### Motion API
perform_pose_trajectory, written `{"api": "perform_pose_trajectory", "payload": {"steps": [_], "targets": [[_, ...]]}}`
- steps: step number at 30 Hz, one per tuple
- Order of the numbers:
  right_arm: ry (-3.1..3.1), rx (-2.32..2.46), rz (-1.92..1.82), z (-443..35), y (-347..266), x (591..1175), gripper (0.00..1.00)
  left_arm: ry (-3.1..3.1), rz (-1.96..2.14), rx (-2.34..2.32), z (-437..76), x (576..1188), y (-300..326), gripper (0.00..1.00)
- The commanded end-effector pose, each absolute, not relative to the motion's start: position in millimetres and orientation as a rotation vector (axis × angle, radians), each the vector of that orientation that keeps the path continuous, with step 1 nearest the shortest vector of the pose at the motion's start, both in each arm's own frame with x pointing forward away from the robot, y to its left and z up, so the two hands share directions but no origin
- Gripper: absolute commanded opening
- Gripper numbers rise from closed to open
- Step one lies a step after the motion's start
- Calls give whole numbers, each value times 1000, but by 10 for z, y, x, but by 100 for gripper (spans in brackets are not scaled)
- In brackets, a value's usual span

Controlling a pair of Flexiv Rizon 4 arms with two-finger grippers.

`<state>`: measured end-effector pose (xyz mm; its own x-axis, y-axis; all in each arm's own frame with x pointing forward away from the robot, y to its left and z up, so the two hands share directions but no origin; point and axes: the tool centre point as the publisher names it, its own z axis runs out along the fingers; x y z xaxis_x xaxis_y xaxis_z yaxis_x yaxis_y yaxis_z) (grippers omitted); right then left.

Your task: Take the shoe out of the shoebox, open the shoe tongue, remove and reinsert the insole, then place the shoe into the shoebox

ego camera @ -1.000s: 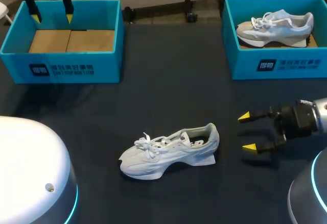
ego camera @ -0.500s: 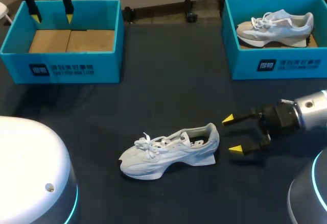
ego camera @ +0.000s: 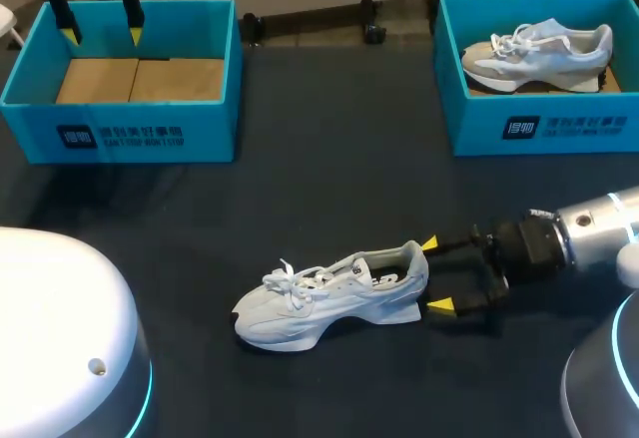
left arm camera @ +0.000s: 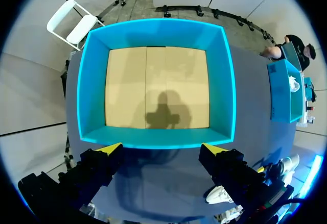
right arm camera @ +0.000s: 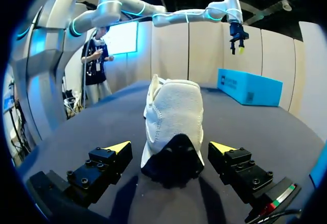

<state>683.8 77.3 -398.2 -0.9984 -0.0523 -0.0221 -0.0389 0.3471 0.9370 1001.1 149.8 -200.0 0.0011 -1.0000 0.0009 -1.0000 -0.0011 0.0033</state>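
The right hand (ego camera: 434, 274), fingers apart, is facing the shoe (ego camera: 334, 293) at nine o'clock, heel nearest, lying three-to-nine; the left hand (ego camera: 100, 31), also apart, is hanging far off.

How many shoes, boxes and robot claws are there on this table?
Shoes: 2, table shoe, boxed shoe
Boxes: 2, left box, right box
Grippers: 2, left gripper, right gripper
Total: 6
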Motion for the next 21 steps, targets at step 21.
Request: {"api": "perform_pose_trajectory", "payload": {"steps": [21], "targets": [[-2567, 111, -1762, -4018, 1036, 6924, 100, -2219, -2, 2221, -2000, 10007, 1500, 100]]}}
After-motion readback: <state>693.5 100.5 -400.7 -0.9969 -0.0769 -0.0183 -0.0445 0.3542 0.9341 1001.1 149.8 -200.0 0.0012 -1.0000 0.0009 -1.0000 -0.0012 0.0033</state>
